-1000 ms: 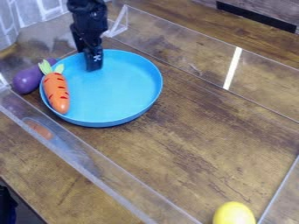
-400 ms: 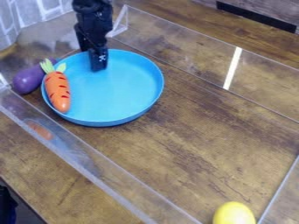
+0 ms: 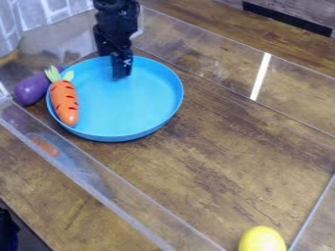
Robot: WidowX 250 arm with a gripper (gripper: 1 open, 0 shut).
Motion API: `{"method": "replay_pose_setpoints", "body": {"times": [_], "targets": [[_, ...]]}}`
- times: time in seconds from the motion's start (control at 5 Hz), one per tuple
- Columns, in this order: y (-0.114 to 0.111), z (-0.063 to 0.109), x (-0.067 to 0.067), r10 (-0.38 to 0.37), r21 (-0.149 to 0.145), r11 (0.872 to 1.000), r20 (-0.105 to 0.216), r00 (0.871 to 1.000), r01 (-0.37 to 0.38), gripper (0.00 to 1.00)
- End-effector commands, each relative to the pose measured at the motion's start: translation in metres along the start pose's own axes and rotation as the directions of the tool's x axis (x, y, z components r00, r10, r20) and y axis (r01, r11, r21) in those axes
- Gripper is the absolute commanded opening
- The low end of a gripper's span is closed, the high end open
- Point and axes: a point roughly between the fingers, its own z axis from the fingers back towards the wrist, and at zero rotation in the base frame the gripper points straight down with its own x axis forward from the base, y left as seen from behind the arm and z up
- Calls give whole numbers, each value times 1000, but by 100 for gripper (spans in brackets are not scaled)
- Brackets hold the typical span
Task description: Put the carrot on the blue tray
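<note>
Slightly rightward in my camera view, away from the carrot, is where the claw has moved since the earlier frame; the carrot itself has not shifted. It is orange with dark grooves, lying on the left part of the round blue tray, close to the rim, leafy top toward the far side and tip toward the near side. From the claw, it lies to the left and nearer the camera, its long axis running roughly near to far. The claw is spread, with nothing pinched, at the tray's far edge. Just outside the tray, left of the carrot, sits a purple eggplant. Well apart, at the near right of the wooden desk, is a yellow lemon. I judge the placing done; backing away without brushing the carrot seems all that remains.
</note>
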Motion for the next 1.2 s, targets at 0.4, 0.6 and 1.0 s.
{"method": "replay_pose_setpoints", "body": {"times": [0.4, 0.6, 1.0], "targets": [[11, 44, 35, 9, 66, 998, 115, 993, -17, 100], [18, 29, 36, 7, 69, 998, 115, 993, -14, 100], [16, 0, 43, 14, 72, 997, 112, 994, -22, 100]]}}
